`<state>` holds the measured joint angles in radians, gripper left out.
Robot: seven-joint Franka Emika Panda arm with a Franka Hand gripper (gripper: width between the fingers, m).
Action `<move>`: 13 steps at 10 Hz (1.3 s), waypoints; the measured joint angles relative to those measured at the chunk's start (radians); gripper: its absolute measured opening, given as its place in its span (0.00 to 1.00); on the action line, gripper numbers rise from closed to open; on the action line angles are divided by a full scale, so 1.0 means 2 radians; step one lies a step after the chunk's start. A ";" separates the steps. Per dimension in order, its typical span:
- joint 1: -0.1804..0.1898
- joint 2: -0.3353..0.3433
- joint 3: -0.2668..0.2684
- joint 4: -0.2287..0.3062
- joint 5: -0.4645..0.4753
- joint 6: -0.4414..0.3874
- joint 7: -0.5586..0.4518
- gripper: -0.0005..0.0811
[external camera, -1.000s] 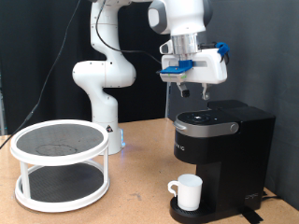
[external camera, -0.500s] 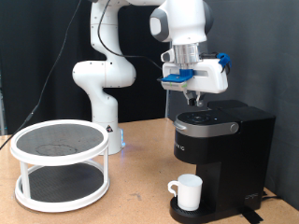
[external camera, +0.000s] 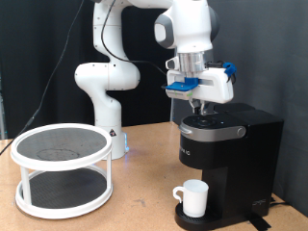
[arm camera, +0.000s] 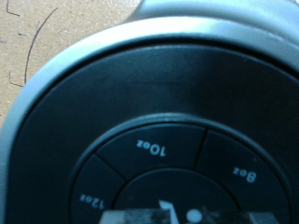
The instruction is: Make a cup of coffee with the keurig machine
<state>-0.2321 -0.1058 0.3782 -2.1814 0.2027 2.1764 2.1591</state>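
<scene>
The pincer (external camera: 204, 109) hangs just above the keurig machine's (external camera: 226, 154) silver-rimmed top panel, at the end nearer the exterior view's left; its fingers are together. The wrist view shows the round black button panel (arm camera: 159, 140) marked 10oz, 8oz and 12oz up close. The cup (external camera: 193, 197) sits on the machine's drip base. On the desk (external camera: 135, 207), towards the exterior view's left, stands a white two-tier rack (external camera: 62, 168).

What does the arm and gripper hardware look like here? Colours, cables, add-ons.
Glossy white rounded arm segments with dark joint seams; a black cable trails behind. The white wrist carries a blue bracket and a white boxy module. The two-finger gripper has pale grey fingers.
</scene>
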 joint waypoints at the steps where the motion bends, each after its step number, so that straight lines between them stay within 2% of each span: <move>1: 0.000 0.004 0.001 0.000 0.000 0.000 -0.001 0.01; 8: 0.001 0.017 0.004 0.001 0.008 0.006 -0.003 0.01; 10: 0.001 0.023 0.004 0.010 0.015 -0.013 -0.002 0.01; 13: -0.003 0.045 0.001 0.039 0.026 -0.058 0.003 0.01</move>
<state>-0.2375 -0.0164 0.3793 -2.1029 0.2549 2.0594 2.1659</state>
